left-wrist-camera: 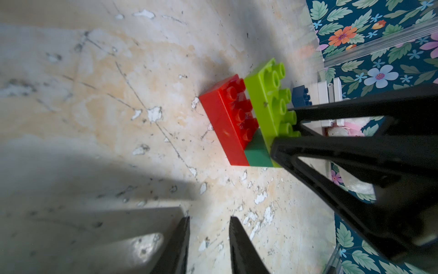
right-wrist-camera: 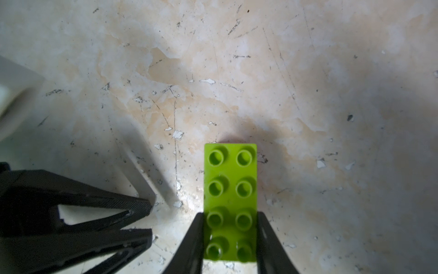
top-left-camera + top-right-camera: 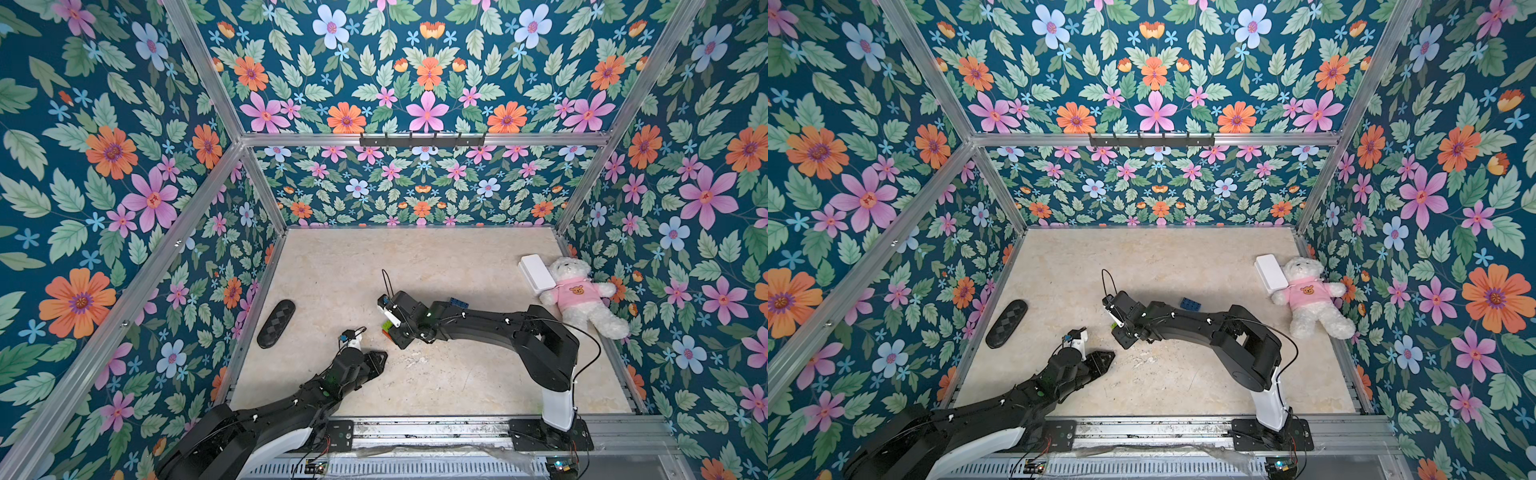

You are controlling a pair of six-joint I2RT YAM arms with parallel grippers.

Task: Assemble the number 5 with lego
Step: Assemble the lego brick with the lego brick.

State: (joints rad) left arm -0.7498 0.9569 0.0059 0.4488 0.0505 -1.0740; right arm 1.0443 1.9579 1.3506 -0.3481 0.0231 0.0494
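Near the middle of the table, the right gripper is clamped on the lime brick, 1 finger on each long side at the end nearest its wrist, studs facing up. In the left wrist view, this brick sits on a short green brick, which sits on 1 end of the red brick. The red brick lies flat on the table, and its other studs show bare in the gap under the lime brick. The left gripper hangs near these 3 bricks on the front-left side without touching them. Its fingers stand a narrow gap apart with nothing between them, tips pointed toward the bricks. The blue brick lies alone on the table just behind the right arm. At the right wall a teddy lies on its back, with a white box against its head. A black oval pad rests at the table's left edge.
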